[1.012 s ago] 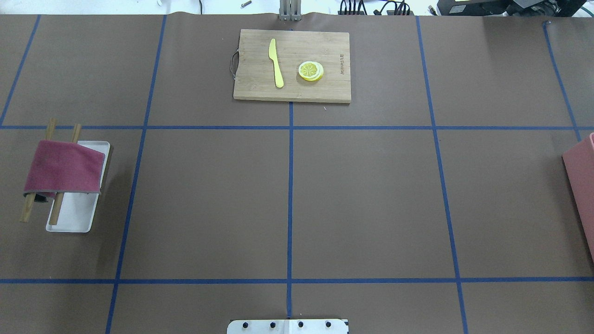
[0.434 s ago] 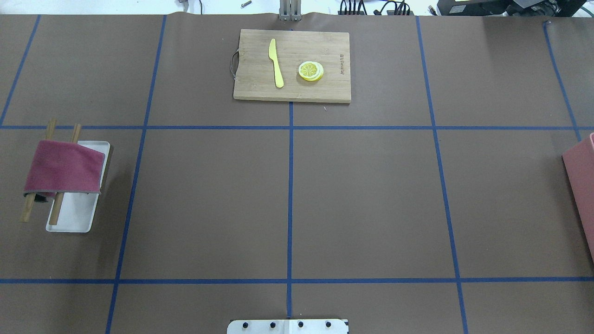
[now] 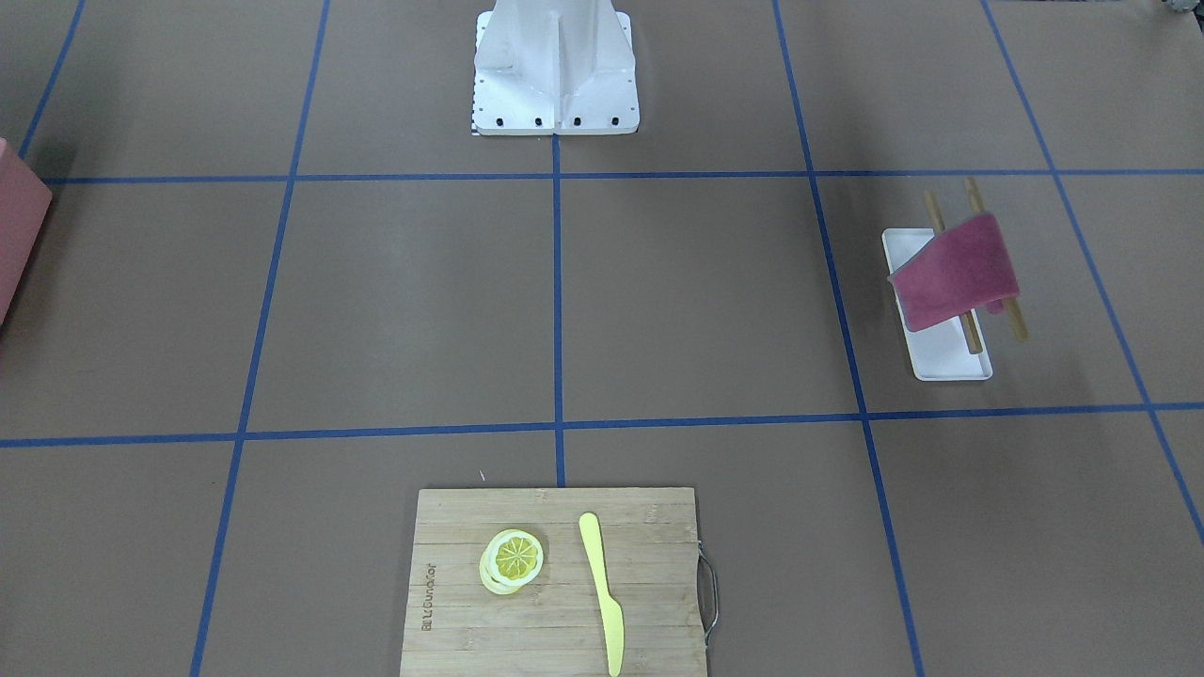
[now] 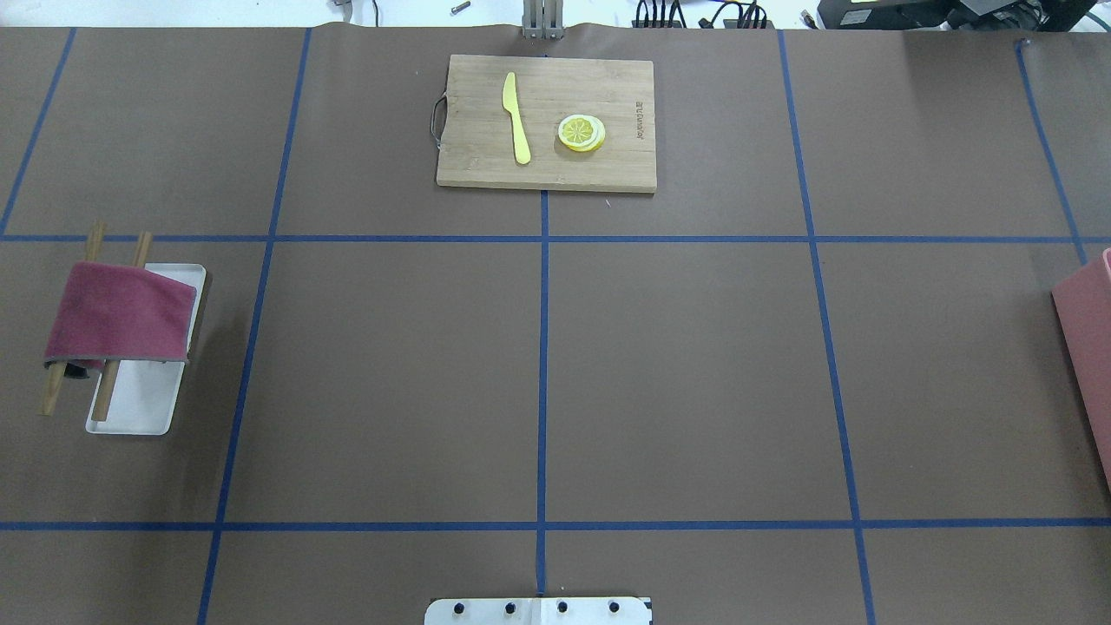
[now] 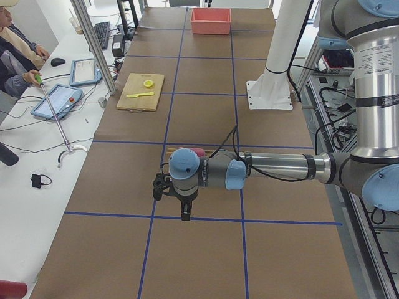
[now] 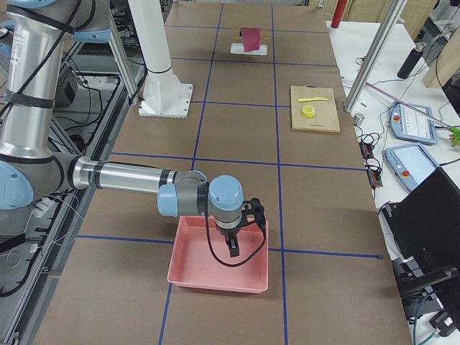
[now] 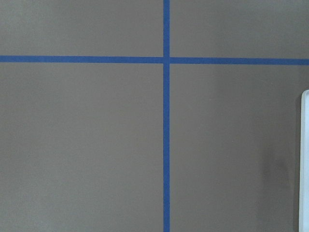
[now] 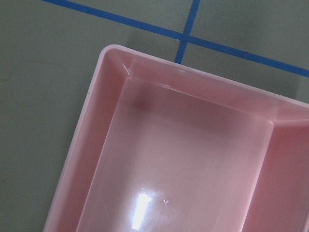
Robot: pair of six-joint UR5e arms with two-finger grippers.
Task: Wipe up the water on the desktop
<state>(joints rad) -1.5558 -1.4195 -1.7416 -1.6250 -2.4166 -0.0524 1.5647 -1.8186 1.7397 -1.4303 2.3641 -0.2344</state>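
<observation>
White side bench (image 5: 25, 162) is running along the brown worktop's (image 5: 206, 75) far edge, carrying blue-framed tablets (image 5: 56, 101) and a black keyboard (image 5: 101, 35). Grey aluminium post (image 5: 95, 47) is standing at that edge.

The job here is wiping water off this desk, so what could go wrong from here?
1. The red cloth is draped over two thin wooden rods above the white tray; pulling it off may drag the rods or tray along.
2. Only a faint puddle outline shows on the brown desktop beside the pink bin, so a wipe may miss the wet spot.
</observation>
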